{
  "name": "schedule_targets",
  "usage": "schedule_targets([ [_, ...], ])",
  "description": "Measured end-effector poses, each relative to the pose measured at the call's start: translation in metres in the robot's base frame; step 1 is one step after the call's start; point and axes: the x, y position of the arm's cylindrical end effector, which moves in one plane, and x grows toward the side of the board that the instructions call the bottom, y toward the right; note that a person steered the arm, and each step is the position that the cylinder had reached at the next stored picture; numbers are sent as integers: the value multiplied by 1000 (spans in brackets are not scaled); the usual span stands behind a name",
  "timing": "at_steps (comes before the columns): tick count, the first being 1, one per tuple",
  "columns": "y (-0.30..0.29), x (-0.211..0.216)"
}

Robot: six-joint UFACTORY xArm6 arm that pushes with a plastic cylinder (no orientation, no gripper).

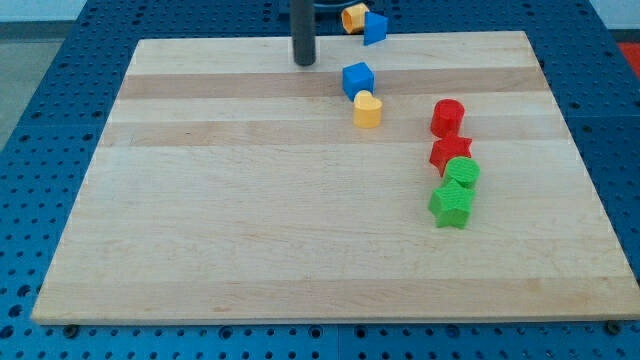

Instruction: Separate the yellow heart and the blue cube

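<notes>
Camera view: the blue cube (357, 77) and yellow heart (367, 109) sit touching near the board's top centre, so separation is judged not yet done. The tip (304, 62) stands apart, to the cube's left; the rod has no jaws and holds nothing.

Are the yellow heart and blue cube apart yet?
No: the blue cube touches the yellow heart; my tip stands left of both.

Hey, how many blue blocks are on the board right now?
2. The blue cube sits near the view's top centre, touching the yellow heart; another blue block lies at the top edge beside a yellow block. None seems hidden.
</notes>
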Motion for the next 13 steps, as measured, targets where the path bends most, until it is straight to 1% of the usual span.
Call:
schedule_targets([
  [1,4,43],
  [3,64,5],
  [4,33,33],
  [5,5,72],
  [6,68,83],
  [7,118,68],
  [8,147,53],
  [9,147,65],
  [10,113,105],
  [11,76,121],
  [12,65,118],
  [13,74,88],
])
